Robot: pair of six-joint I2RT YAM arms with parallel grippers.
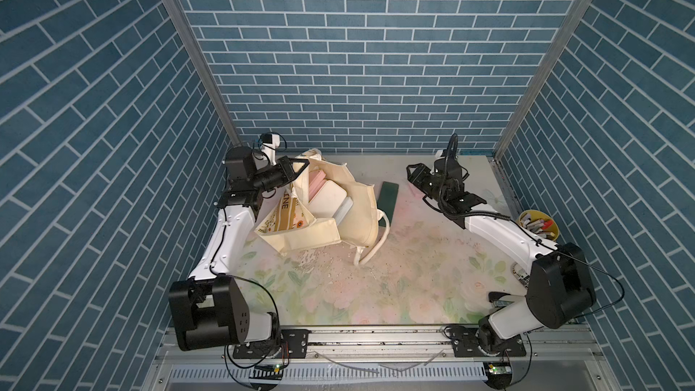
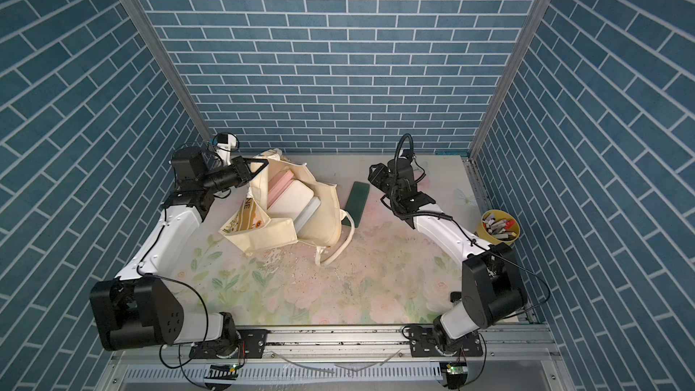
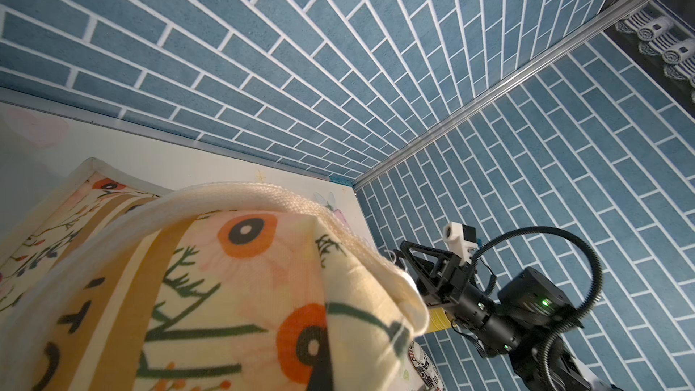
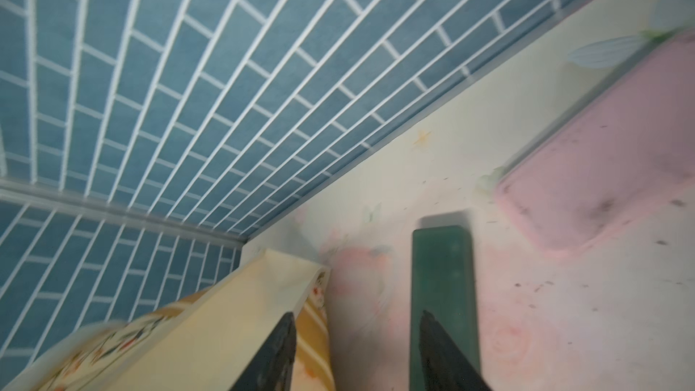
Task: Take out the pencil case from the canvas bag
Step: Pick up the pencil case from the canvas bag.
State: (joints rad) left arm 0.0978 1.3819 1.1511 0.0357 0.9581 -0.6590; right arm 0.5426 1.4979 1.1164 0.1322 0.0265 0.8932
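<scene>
1. Cloth of the canvas bag (image 3: 233,295) fills the lower left of my left wrist view; my left jaws are clamped shut on its top edge.
2. In both top views it sits left of centre on the desk (image 1: 395,295), mouth open.
3. My right jaws stand half open, empty, near a dark green case (image 1: 387,197) just beside the bag.

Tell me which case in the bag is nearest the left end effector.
The pink case, right by the left end effector; the white case and pale blue case lie farther.
</scene>
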